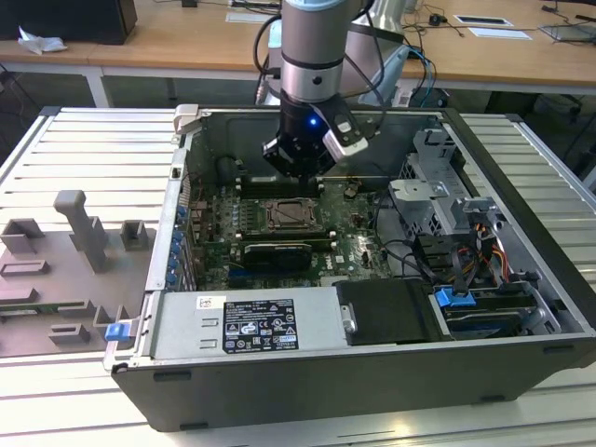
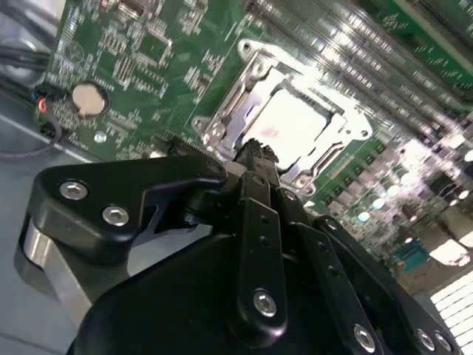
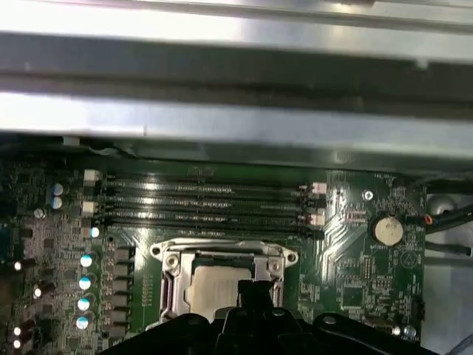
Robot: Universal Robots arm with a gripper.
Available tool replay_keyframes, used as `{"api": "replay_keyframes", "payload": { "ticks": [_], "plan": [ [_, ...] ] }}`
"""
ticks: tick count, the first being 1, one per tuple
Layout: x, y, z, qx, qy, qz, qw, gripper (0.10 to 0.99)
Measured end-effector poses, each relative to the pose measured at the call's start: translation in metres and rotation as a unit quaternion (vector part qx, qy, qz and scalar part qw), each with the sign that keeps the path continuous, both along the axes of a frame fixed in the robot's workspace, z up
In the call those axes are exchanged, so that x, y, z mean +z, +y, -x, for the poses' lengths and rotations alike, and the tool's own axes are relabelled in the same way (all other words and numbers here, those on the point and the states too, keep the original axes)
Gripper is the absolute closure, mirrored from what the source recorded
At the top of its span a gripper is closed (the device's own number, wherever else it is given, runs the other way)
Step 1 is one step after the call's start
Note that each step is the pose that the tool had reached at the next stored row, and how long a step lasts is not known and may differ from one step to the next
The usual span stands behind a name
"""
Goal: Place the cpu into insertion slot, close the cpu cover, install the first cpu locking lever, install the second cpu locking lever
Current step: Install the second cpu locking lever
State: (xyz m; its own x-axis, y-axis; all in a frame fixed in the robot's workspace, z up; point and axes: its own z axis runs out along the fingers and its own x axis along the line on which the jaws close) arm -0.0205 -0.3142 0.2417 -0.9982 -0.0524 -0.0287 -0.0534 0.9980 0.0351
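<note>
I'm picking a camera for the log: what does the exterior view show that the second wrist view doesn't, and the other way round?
Exterior view alone: the whole open case on the slatted table, the arm above the board, a grey fixture at that view's left.
Second wrist view alone: the coin cell and the gripper up close, just before the socket.
Both: the cpu cover closed around the pale cpu.

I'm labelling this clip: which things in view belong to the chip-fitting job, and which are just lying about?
Part of the job:
- chip, pale, sitting in its socket
- metal cover, the silver frame around the chip
- hand, just above the socket

Just lying about:
- memory slots
- coin battery
- black card
- grey holders outside the case
</note>
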Motion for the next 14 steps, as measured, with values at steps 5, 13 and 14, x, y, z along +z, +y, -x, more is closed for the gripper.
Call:
{"api": "replay_keyframes", "payload": {
  "ticks": [5, 13, 14],
  "plan": [
    [-0.0006, -0.0156, 0.0, 0.0, 0.001, -0.0021, 1.0, 0.98],
    [-0.0036, -0.0393, 0.0, 0.0, 0.0017, -0.0433, 0.9991, 0.98],
    [-0.0042, -0.042, 0.0, 0.0, 0.0017, -0.0557, 0.9984, 0.98]
  ]
}}
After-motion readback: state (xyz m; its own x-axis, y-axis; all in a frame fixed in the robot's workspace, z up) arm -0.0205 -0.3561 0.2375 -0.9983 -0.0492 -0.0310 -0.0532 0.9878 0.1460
